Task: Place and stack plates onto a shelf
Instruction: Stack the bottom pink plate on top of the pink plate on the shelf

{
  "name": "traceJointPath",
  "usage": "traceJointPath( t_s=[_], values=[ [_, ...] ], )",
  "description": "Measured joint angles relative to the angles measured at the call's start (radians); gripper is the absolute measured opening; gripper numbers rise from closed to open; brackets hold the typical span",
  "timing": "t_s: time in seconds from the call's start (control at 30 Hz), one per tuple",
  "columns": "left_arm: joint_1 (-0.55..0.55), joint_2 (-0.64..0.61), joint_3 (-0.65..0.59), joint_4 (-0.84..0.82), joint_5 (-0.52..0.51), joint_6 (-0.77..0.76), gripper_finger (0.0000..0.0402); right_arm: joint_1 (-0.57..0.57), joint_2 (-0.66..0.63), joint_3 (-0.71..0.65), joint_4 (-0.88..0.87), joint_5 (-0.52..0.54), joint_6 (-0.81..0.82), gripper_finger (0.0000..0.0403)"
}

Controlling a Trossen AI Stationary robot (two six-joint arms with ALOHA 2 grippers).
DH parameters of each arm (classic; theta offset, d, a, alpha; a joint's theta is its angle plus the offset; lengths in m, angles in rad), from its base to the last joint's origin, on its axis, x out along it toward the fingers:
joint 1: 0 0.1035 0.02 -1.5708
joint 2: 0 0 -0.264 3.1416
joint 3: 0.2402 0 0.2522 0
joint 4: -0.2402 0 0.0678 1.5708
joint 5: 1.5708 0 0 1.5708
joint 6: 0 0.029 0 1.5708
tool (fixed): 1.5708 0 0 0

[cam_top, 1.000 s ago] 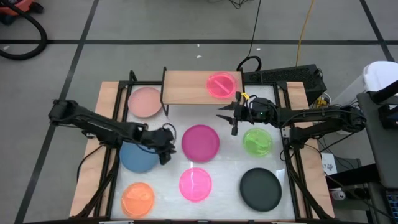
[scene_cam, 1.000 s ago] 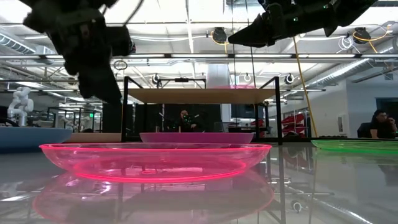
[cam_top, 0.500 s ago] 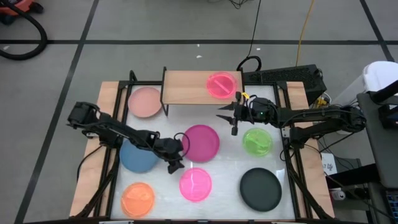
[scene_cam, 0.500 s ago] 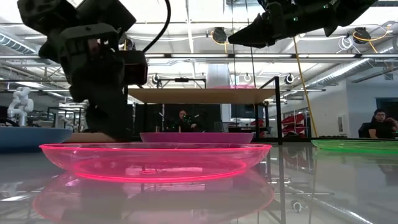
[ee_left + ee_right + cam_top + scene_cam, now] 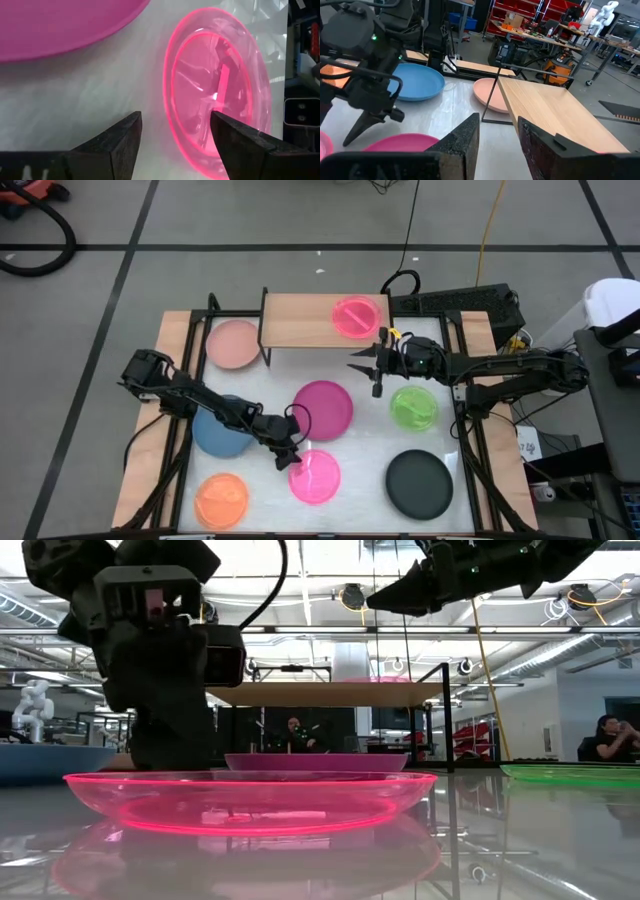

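Neon pink plate (image 5: 315, 477) — left tool (image 5: 286, 459) (fingers apart) at rim, no legible writing

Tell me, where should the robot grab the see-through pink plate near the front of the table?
Probably at the raised rim of the translucent neon pink plate, from its left edge. It lies flat, and the open left gripper already straddles that edge.

White-topped bench (image 5: 365, 435) with wood side edges. Grey floor (image 5: 250, 220) with dark tape lines. Yellow cable (image 5: 487, 230) and black cable (image 5: 408, 240) run across floor behind bench. Black hose (image 5: 40, 240) far left corner. Seated person (image 5: 608, 738) at right in room, white robot arm (image 5: 32, 705) at left.
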Motion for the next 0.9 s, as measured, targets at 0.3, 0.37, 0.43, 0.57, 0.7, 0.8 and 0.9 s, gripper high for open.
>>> traceJointPath(
  t_s=[0.3, 0.37, 0.43, 0.57, 0.7, 0.8, 0.9],
  values=[
    [-0.007, 0.071, 0.079, -0.036, 0.001, -0.003, 0.024, 0.057, -0.025, 0.0, 0.039, -0.001, 0.0, 0.0116],
    [-0.007, 0.08, 0.103, -0.078, -0.002, 0.019, 0.0224, 0.071, -0.046, 0.0, 0.035, 0.0, 0.0, 0.0116],
    [-0.01, 0.083, 0.12, -0.115, -0.025, 0.039, 0.0193, 0.086, -0.07, 0.0, 0.038, 0.0, 0.0, 0.0116],
    [-0.01, 0.085, 0.133, -0.152, -0.066, 0.067, 0.0098, 0.117, -0.129, 0.0, 0.011, 0.0, 0.0, 0.0116],
    [-0.002, 0.087, 0.143, -0.168, -0.067, 0.072, 0.0015, 0.151, -0.196, 0.0, -0.039, 0.0, 0.003, 0.0116],
    [0.015, 0.08, 0.161, -0.192, -0.03, 0.07, 0.0007, 0.185, -0.253, 0.0, -0.063, -0.001, 0.077, 0.0116],
    [0.035, 0.048, 0.2, -0.216, 0.001, 0.085, 0.0005, 0.226, -0.324, 0.0, -0.064, -0.004, 0.15, 0.0116]
  ],
)
